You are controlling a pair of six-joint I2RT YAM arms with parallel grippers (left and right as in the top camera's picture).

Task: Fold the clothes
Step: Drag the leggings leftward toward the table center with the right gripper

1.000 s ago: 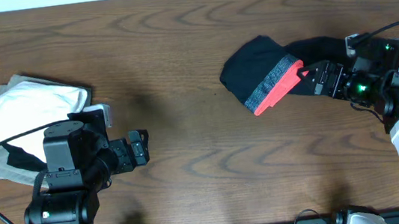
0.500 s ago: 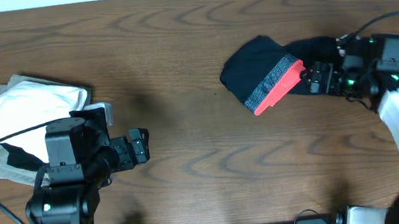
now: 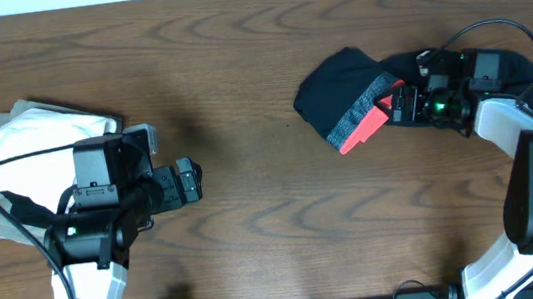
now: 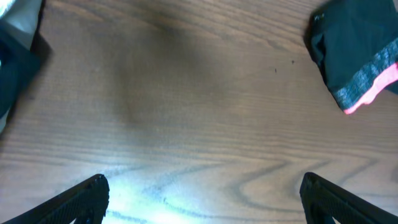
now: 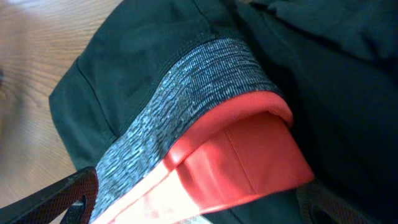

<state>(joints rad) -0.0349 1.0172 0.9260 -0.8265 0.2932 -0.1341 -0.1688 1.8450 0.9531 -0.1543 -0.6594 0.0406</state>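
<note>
Under the right wrist, jaws wide on both sides, the trousers [image 5: 348, 93] show a waistband [image 5: 199, 81] weave unseen overhead.

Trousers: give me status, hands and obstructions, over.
Both hands open: left hand over bare table, right hand at the waistband. Trousers bunched, not yet folded. White shirt far left, out of the way.

Three cameras, one pair of trousers [image 3: 335, 86] in common.
The overhead one stares straight down at the whole table [image 3: 256, 231], far off. The left wrist camera sits well back, looking across bare wood with the trousers at its upper right. The right wrist camera hangs close over their red-and-grey waistband [image 5: 186, 112], which fills its view.
</note>
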